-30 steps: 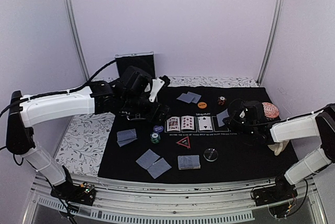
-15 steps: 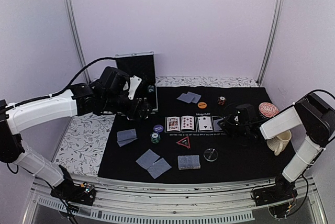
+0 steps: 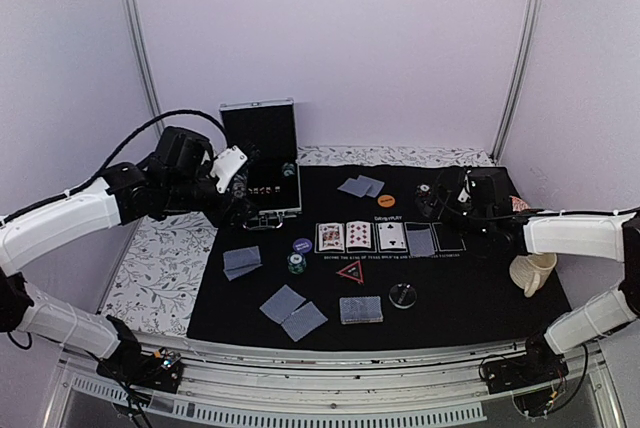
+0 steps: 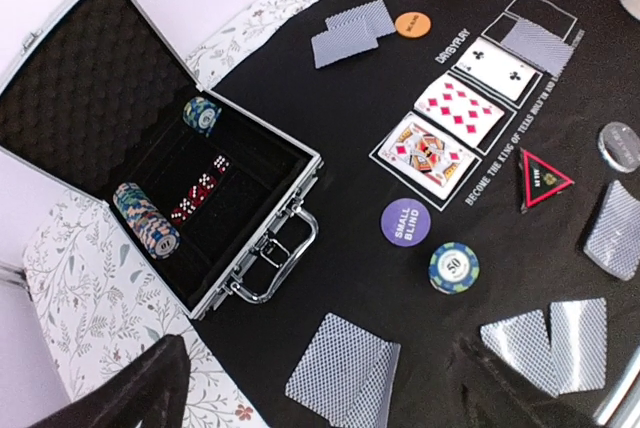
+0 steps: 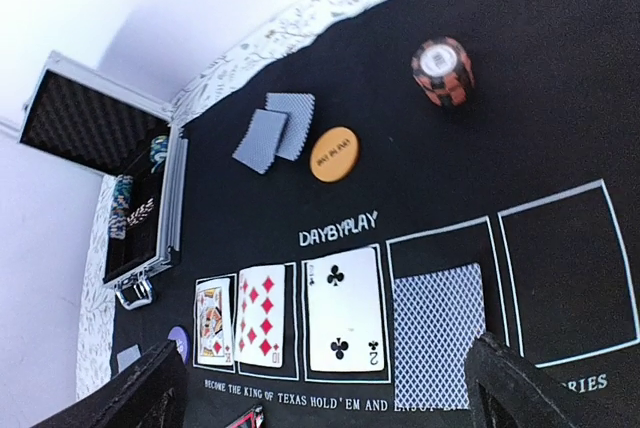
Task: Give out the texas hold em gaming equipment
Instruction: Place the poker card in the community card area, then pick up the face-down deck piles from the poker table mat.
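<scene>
Right wrist: face-down card (image 5: 435,333) lengthwise in fourth rectangle (image 5: 440,248); right pincer (image 5: 325,346), left pincer (image 4: 322,350) agape.

A pale lilac back wall (image 3: 330,38) is closing off the far side, with a left wall (image 3: 55,68) and a right wall (image 3: 595,78) of the same tint angling in beside it. Where they are meeting, a silvery left upright (image 3: 140,48) and a matching right upright (image 3: 520,48) are rising out of view. Soft, even light is washing over everything, throwing only faint shadows. The table (image 3: 160,268) is wearing a white cloth printed with grey leafy sprigs, a black mat (image 3: 470,298) is lying over most of it, and a metal rail (image 3: 330,376) is running along its near edge.
</scene>
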`<state>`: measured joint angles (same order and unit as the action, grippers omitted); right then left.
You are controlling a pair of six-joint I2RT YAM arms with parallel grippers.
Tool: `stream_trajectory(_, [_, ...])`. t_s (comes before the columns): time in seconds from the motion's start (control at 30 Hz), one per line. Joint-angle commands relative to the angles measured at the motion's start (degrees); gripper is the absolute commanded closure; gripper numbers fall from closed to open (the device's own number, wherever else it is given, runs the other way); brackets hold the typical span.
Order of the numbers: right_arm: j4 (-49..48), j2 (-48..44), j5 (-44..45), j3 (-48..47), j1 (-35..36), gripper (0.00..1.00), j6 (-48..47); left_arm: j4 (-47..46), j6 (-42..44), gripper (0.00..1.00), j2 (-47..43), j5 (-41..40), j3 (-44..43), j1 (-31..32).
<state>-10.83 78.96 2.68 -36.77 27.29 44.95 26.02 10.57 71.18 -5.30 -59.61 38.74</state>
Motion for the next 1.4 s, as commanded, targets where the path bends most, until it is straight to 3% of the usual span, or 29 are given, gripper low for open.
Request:
stream_trajectory(0.0, [10.41, -5.43, -2.15, -4.80, -0.22, 0.01, -15.43, 2.76, 5.69, 0.18, 2.79, 5.66, -0.60, -6.42])
stream_trajectory(0.23, [12.27, -8.16, -12.74, -7.14, 1.90, 0.01, -24.35, 2.30, 8.16, 0.12, 15.87, 9.45, -0.31, -12.64])
stream_trajectory(0.4, [12.45, -10.10, -14.95, -7.00, 4.61, 0.01, -26.54, 6.66, 6.92, 0.20, 27.62, 6.72, -4.21, -14.57])
stream_trajectory(0.5, [11.93, -12.24, -15.75, -6.18, 5.01, 0.01, -27.12, 4.83, 8.21, 0.19, 28.38, 7.41, -1.70, -14.57])
stream_trajectory(0.67, [11.44, -15.30, -15.27, -5.19, 5.01, 0.01, -27.78, 2.55, 11.67, 0.07, 28.13, 13.93, 1.72, -14.57])
stream_trajectory(0.77, [11.18, -16.13, -15.69, -4.89, 5.03, 0.01, -27.83, 2.86, 11.57, 0.05, 31.25, 13.37, 1.08, -14.56])
stream_trajectory(0.9, [11.39, -16.67, -16.54, -4.66, 4.97, 0.01, -27.83, 3.75, 12.27, 0.07, 33.17, 12.93, 1.37, -13.49])
stream_trajectory(1.23, [11.11, -16.91, -16.74, -4.11, 4.97, 0.01, -27.92, 5.92, 14.17, 0.17, 28.52, 16.03, 3.47, -8.40])
stream_trajectory(1.37, [11.36, -17.06, -16.74, -4.07, 4.97, 0.01, -27.99, 7.81, 12.90, 0.16, 28.39, 16.96, 2.25, -8.24])
